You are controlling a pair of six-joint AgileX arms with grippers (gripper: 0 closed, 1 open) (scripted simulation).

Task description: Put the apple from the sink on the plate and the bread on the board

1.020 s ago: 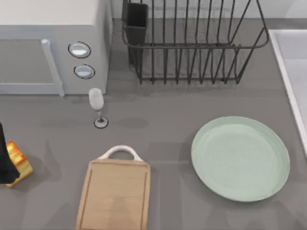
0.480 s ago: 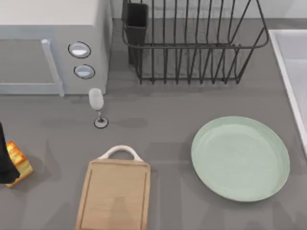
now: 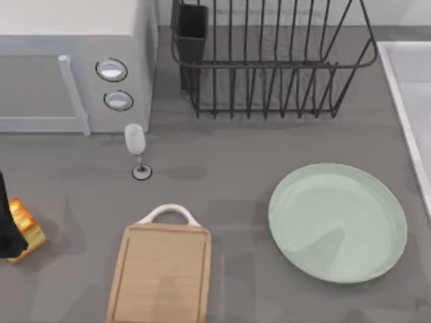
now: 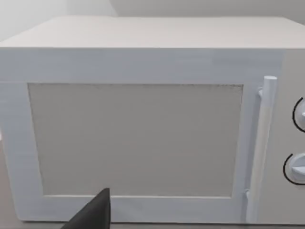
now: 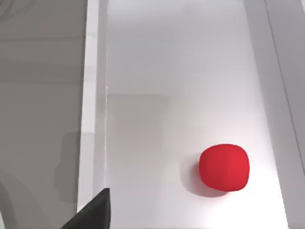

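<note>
- Left hand (image 3: 5,225) at counter's far left edge, beside bread (image 3: 25,223); grip impossible to tell.
- Right hand's finger (image 5: 93,212) above sink (image 5: 90,95); opening impossible to tell.
- Apple (image 5: 224,167) resting in sink.
- Plate (image 3: 337,222) and board (image 3: 160,272) bare.

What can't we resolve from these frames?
- Bread: top view, cut off by the left edge and partly covered by a dark arm part; a grasp cannot be confirmed.
- Sink: top view, cropped by the right edge.
- Apple: right wrist view, lying in the basin; gripper state cannot be told, one dark finger shows.
- Left wrist view: faces the microwave; gripper state unclear.
</note>
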